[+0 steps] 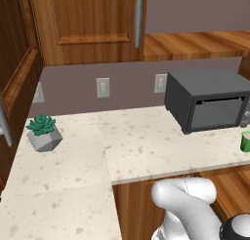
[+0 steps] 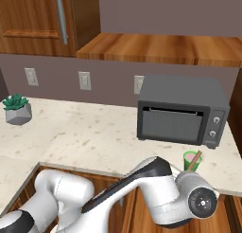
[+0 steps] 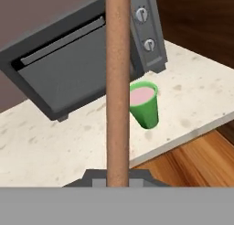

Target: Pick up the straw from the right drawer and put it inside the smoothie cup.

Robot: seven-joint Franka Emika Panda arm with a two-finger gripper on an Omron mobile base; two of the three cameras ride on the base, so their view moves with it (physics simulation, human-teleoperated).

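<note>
The straw (image 3: 118, 82) is a long brown rod that runs up the middle of the hand view, and my gripper (image 3: 118, 180) is shut on its lower end. Just right of it and farther off stands the smoothie cup (image 3: 144, 104), bright green with a pale pink top. The straw crosses the cup's left edge, in front of it. The cup stands upright on the counter in front of the microwave's knob side, near the counter's front edge. From the right base the straw's tip (image 2: 195, 157) pokes up beside the cup (image 2: 189, 161) above my wrist. The cup (image 1: 246, 141) also sits at the left base view's right edge.
A dark grey microwave (image 2: 179, 109) stands shut at the back of the pale speckled counter (image 2: 94, 132), close behind the cup. A grey faceted pot with a green succulent (image 1: 44, 132) sits far left. Wooden cabinets hang above, and wood fronts lie below the counter edge.
</note>
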